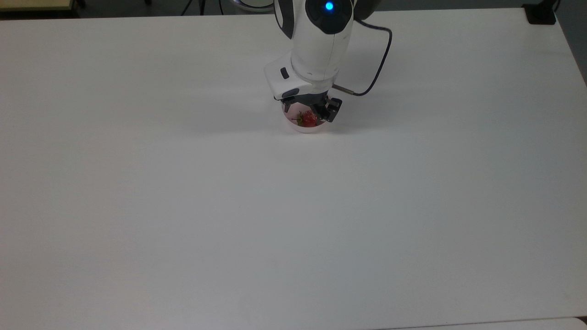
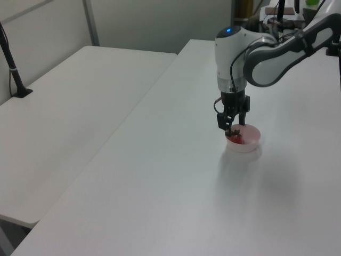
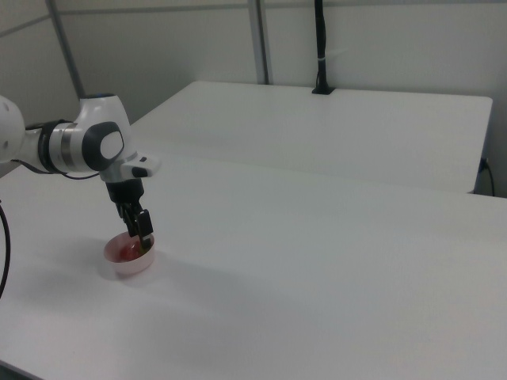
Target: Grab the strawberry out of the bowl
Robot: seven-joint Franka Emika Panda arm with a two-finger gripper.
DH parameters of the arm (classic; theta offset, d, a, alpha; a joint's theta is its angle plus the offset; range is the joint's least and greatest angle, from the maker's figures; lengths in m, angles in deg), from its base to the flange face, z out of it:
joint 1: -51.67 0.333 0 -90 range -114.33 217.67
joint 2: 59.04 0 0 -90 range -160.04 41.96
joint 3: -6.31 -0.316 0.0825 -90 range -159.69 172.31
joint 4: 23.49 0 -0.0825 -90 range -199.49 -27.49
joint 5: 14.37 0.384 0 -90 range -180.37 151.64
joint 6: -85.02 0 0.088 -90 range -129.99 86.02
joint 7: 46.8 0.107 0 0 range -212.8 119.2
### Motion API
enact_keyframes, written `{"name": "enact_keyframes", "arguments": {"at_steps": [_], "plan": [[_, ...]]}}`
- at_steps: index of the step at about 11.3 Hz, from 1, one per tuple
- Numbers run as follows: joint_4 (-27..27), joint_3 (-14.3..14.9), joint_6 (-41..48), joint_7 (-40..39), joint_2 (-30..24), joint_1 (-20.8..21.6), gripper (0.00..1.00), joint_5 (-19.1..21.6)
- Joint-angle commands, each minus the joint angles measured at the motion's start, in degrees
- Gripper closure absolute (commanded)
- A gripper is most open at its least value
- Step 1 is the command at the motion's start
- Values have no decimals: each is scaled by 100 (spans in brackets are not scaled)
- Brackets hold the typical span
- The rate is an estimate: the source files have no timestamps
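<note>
Pale pink bowl (image 3: 129,261) on white table (image 3: 317,269); gripper (image 3: 140,236) at bowl's rim, pointing down.

Glossy strawberry (image 1: 310,118), smooth plastic-looking bowl (image 1: 306,129), matt table (image 1: 229,206).

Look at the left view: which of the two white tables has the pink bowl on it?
The nearer, right-hand table in the left view: it carries the bowl under the hand. The other table sits right against it.
</note>
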Motion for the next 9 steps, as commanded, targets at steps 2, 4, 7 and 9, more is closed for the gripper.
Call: {"name": "enact_keyframes", "arguments": {"at_steps": [2,4,7,9], "plan": [[-282,8,-268,246,-55,58,24,77],[-352,8,-338,246,41,67,23,60],[-510,8,-707,255,50,67,33,51],[-510,8,-795,255,50,50,52,51]]}}
